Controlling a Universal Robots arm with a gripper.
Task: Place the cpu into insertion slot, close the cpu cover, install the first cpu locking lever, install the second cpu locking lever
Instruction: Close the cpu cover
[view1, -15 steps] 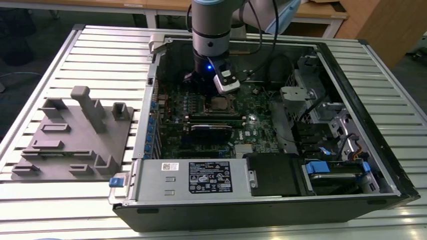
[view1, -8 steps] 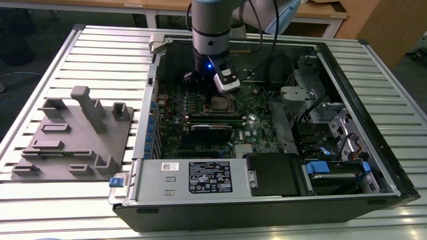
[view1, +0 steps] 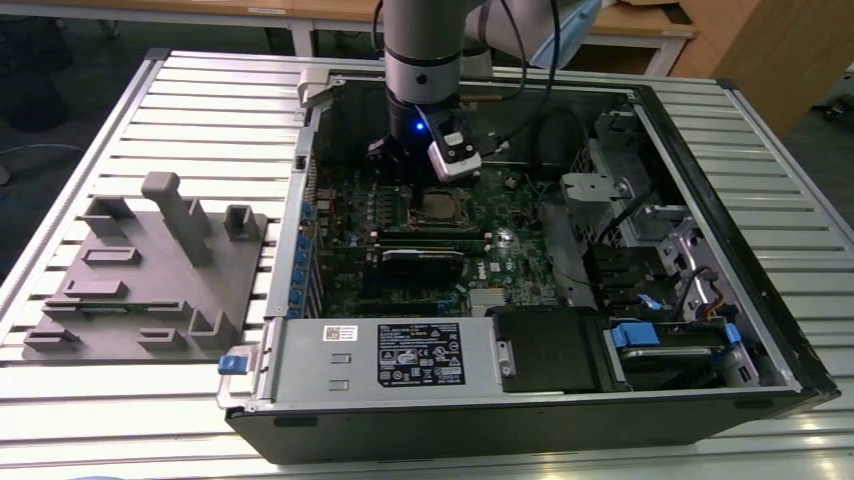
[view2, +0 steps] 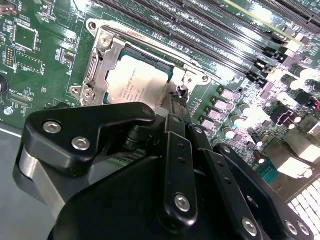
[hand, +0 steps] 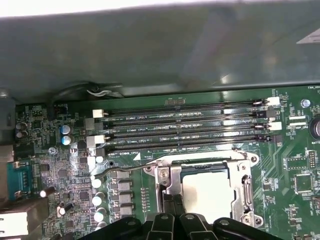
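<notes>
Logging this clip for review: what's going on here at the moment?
A single robot arm reaches into the open black computer case, with its gripper down at the edge of the square black-framed processor socket. The small flat square chip with a dull silver-grey metal top already sits in that socket. The thin square dark-silver metal frame plate appears to lie flat over its edges. A thin wire lever runs out beside the socket; I cannot tell whether it is latched.

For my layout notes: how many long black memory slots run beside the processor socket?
4, side by side in the first wrist view: nearest slot beside the cpu, second slot, third slot, fourth slot by the case wall.
</notes>
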